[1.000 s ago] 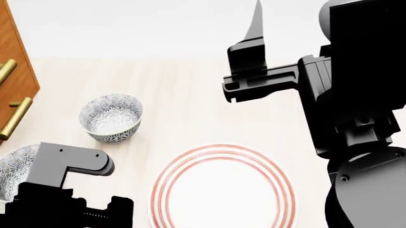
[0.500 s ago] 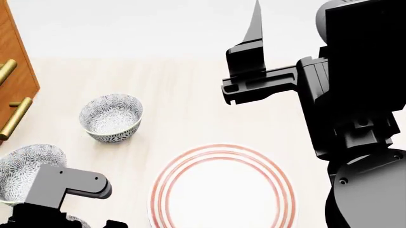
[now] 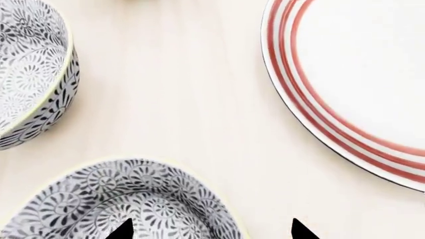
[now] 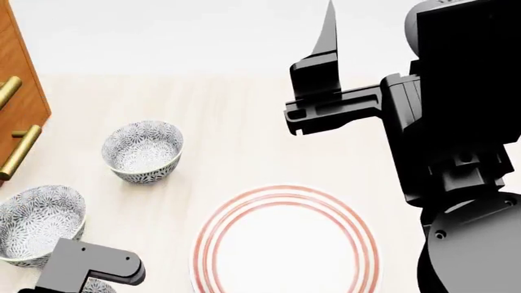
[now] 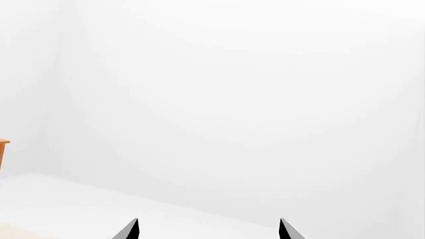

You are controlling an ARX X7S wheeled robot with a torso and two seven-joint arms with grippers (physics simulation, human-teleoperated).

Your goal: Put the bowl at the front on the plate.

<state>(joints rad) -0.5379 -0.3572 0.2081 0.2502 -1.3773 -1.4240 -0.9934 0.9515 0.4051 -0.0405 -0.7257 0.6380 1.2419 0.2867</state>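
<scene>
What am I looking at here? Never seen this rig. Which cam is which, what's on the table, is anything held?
These are simulator renders of a wheeled robot with two arms, each ending in a two-finger gripper.

The head view looks down over both arms. The right gripper is raised high and points up and away. The left arm sits low at that view's near left.

The other two pictures come from cameras near each gripper. The right wrist view shows only a pale wall and two dark fingertips, spread apart with nothing between them.

The left gripper hovers open over the front bowl, with another bowl and the plate further out.

On the pale table stand three patterned bowls, the third one farthest back, and the red-ringed plate. A wooden cabinet stands at the left.

Nothing is held.
</scene>
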